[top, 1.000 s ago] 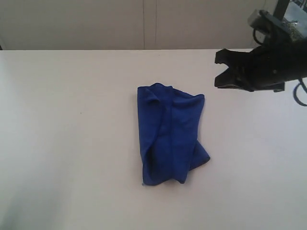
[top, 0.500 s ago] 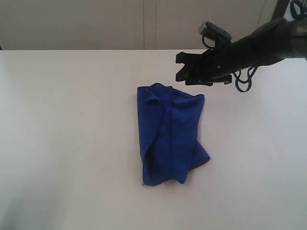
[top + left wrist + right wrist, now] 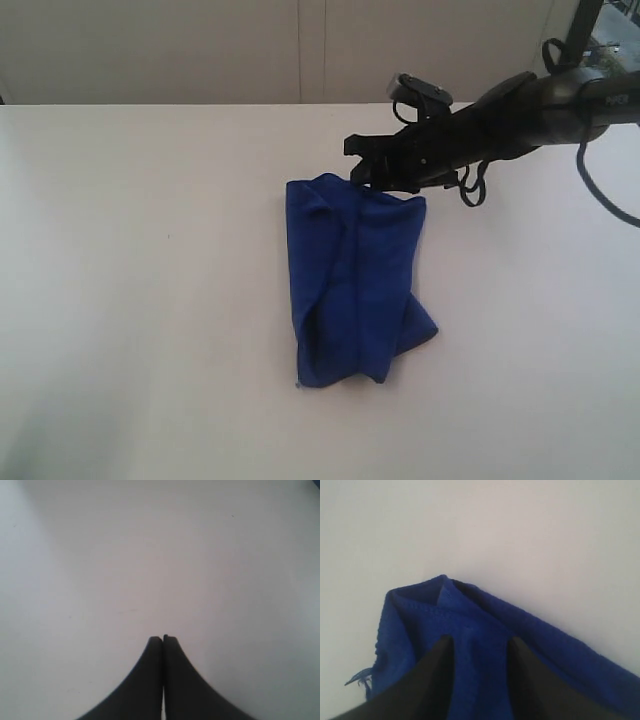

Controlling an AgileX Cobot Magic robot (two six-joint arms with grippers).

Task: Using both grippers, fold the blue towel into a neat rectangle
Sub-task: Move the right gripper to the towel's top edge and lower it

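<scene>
Crumpled blue towel (image 3: 355, 285) lay mid-bench (image 3: 150, 300), right pincer (image 3: 365, 165) spread over its 12 o'clock edge, arm reaching in from 2 o'clock, left pincer (image 3: 163, 639) pressed together above the bench.

The towel (image 3: 355, 290) is seen in a deep royal blue, plain all over. Its stitched hem (image 3: 420, 605) is shown in the same blue in the right wrist view. The bench (image 3: 140, 300) is coloured a plain off-white. The right pincer (image 3: 356, 165) and the left pincer (image 3: 163, 639) are black. The wall (image 3: 180, 50) behind is beige.
</scene>
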